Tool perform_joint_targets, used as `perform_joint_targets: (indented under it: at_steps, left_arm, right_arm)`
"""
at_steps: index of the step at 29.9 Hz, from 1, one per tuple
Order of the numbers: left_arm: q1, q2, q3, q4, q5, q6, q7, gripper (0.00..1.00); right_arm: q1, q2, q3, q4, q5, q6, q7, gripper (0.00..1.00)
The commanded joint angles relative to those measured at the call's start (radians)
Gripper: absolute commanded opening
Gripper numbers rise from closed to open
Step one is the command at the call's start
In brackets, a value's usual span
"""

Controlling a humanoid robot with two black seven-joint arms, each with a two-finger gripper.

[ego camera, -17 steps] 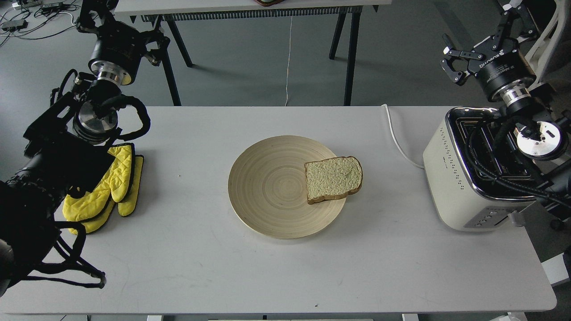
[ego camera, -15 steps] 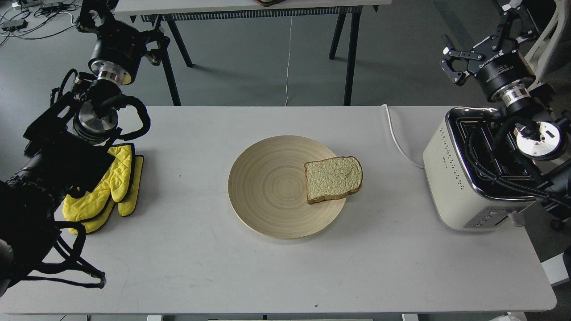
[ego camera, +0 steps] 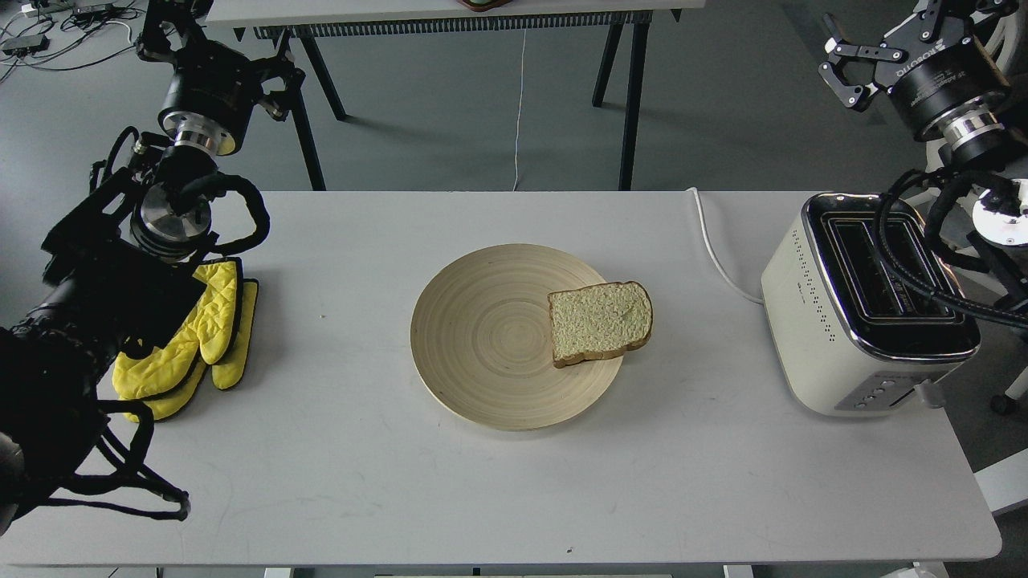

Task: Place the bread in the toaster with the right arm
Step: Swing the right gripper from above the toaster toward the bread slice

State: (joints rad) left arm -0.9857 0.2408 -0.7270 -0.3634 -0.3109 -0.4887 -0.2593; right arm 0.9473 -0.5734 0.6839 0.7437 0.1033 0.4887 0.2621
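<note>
While the bread (ego camera: pixel 600 321) lies flat on the right edge of the round wooden plate (ego camera: pixel 482 337) mid-bench (ego camera: pixel 514 482), the right pincer (ego camera: pixel 883 36) hangs empty, fingers apart, beyond the toaster (ego camera: pixel 835 321). White lettering reading "ROBOTIQ" shows on its black wrist. The toaster's buttons are too small to read. The left pincer (ego camera: pixel 173 32) sits end-on; its fingers are wide apart.

The bread (ego camera: pixel 601 322) lies flat on the plate's (ego camera: pixel 482 337) right rim. The cream toaster (ego camera: pixel 863 309) stands on the bench's (ego camera: pixel 361 482) right end, slots empty.
</note>
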Motion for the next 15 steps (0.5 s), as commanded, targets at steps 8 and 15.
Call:
perform_joint_targets:
  at_steps: [8,15]
  left_arm:
    - [0.004,-0.005,0.0,0.0,0.003,0.0,0.0,1.0]
    - [0.004,-0.008,0.005,0.0,0.003,0.0,0.0,1.0]
  right_arm:
    - [0.303,-0.169,-0.492,0.347,-0.34,-0.18,-0.026,0.99]
    - [0.373,-0.158,-0.694,0.453,-0.646,-0.327,-0.075,0.99]
